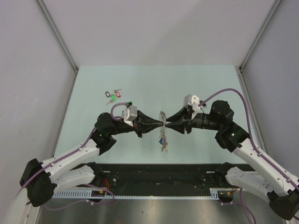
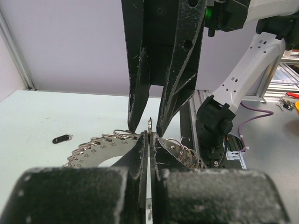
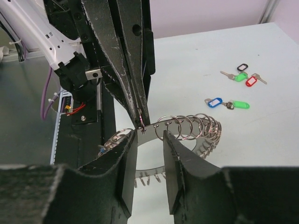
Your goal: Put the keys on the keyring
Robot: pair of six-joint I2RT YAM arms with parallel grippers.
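Note:
The keyring [image 1: 163, 135] is a flat silvery ring plate hung with many small split rings, held up off the table between both arms. My left gripper [image 1: 160, 125] is shut on the plate's top edge, by one small split ring, and in the left wrist view [image 2: 149, 136] its jaws are pressed together. My right gripper [image 1: 167, 124] is open, and in the right wrist view [image 3: 150, 140] its fingers stand either side of the plate [image 3: 152, 129] without touching. Loose keys [image 1: 113, 96] with black, red, green and blue tags lie on the table at the far left [image 3: 233, 77].
The pale green table [image 1: 210, 84] is bounded by grey walls at the back and sides. A black rail [image 1: 159, 175] runs along its near edge by the arm bases. A black tag [image 2: 60, 138] lies on the table to the left of the keyring.

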